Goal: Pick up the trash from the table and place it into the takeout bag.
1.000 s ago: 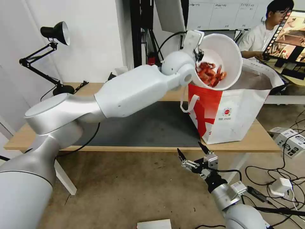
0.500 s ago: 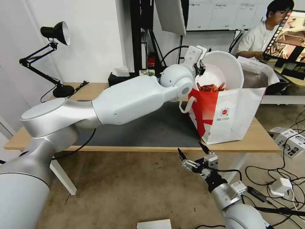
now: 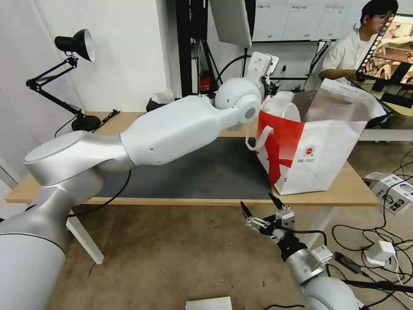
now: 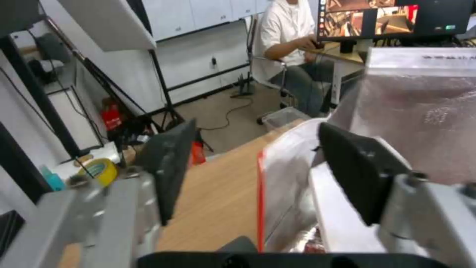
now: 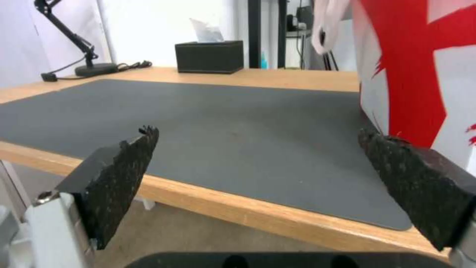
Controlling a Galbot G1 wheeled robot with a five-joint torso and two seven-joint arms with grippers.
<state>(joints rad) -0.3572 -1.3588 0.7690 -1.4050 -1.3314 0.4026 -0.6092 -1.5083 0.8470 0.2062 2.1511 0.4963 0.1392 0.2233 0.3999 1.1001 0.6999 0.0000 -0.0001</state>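
Note:
The takeout bag [image 3: 318, 150] stands open at the right end of the table [image 3: 352, 189], its red side panel facing my left arm. The white bowl [image 3: 282, 107] of trash sits tilted inside the bag's near left corner, its side showing above the rim. My left gripper [image 3: 272, 88] hovers just above that corner. In the left wrist view the left gripper [image 4: 258, 167] is open, one finger [image 4: 357, 175] over the bowl's white rim [image 4: 337, 223] and holding nothing. My right gripper [image 3: 262, 210] is held open just in front of the table's front edge, facing the dark mat [image 5: 223, 119].
A black tissue box [image 3: 161, 103] and a desk lamp [image 3: 73, 43] stand at the table's back left. Cables, a power adapter and boxes [image 3: 396, 189] lie on the floor to the right. A person sits at a desk behind the bag.
The bowl has gone from tilted above the bag's rim down into the bag. My left gripper has let go of it. The right arm has not moved.

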